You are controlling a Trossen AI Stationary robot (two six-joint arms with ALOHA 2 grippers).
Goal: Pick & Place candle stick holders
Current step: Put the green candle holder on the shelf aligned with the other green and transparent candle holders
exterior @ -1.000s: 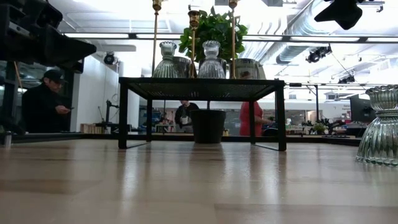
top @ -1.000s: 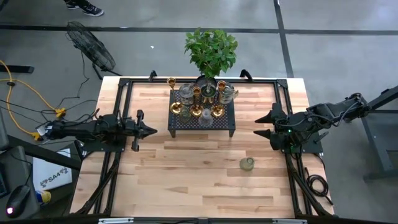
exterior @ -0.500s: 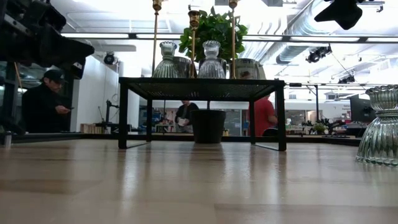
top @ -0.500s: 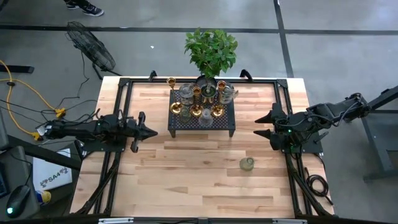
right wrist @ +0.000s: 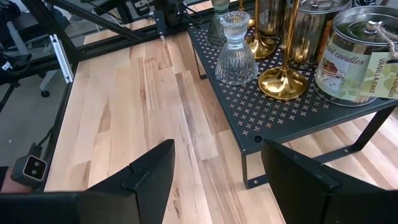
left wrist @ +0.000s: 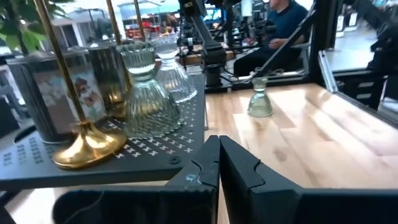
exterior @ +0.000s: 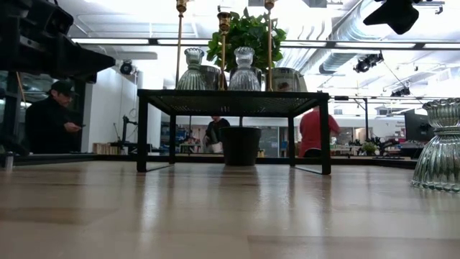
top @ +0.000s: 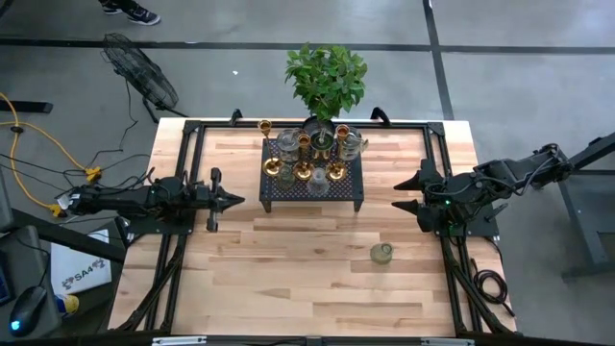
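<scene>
— Slightly forward, the left claw (top: 233, 200) has crept toward the black perforated metal stand (top: 313, 192) compared with a second ago; behind the table a person in a red top (exterior: 315, 132) has walked further to the right; what else?

— Nothing on the table has shifted; the left claw's two dark fingers (left wrist: 211, 163) are pressed together with nothing between them, and it hovers over the pale wooden table (top: 288, 269) just short of the stand's near edge.

— And the right claw (top: 405, 195)?

— Partly open, nothing held, waiting on the far side of the stand from the left one; its fingers (right wrist: 152, 171) frame bare tabletop, with the stand's corner just ahead of it.

— Where are the candle stick holders?

— Most are clustered on the stand, directly ahead of the left claw: a slim brass stick with a round base (left wrist: 84, 144) nearest it, a ribbed clear glass holder (left wrist: 144, 99) just beside that, shiny silver tins behind; one small dull greenish holder (top: 381, 253) stands alone on the table, well apart from the left claw and nearer the right claw, to the side of it.

— The leafy green potted plant (top: 327, 79)?

— Beyond the stand, at the table's far edge.
</scene>
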